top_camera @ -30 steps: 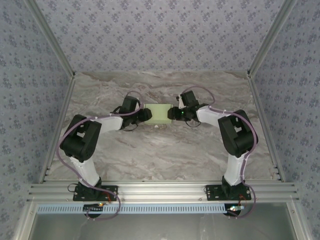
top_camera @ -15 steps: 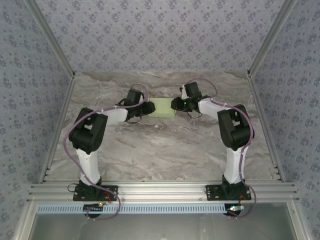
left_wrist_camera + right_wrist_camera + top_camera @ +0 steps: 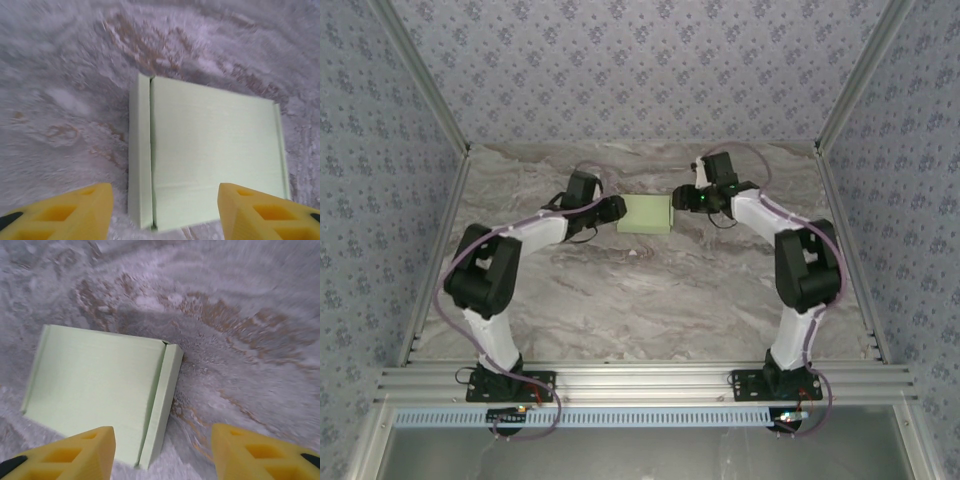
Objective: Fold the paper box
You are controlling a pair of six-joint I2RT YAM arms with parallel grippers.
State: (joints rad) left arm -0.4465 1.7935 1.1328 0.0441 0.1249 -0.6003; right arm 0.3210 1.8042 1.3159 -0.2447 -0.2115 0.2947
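Paper box [image 3: 644,213] lies flat on the table [image 3: 620,300], midway along its far edge, long axis left-right. Left gripper [image 3: 618,209] faces its left end, right gripper [image 3: 677,200] its right. I read both as released and empty, neither nearer.

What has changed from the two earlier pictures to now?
The paper box slid slightly toward the far side of the table. The left claw and right claw at its ends went along; the right one then drew back a little. Both stand open, holding nothing. The box stays closed and flat.
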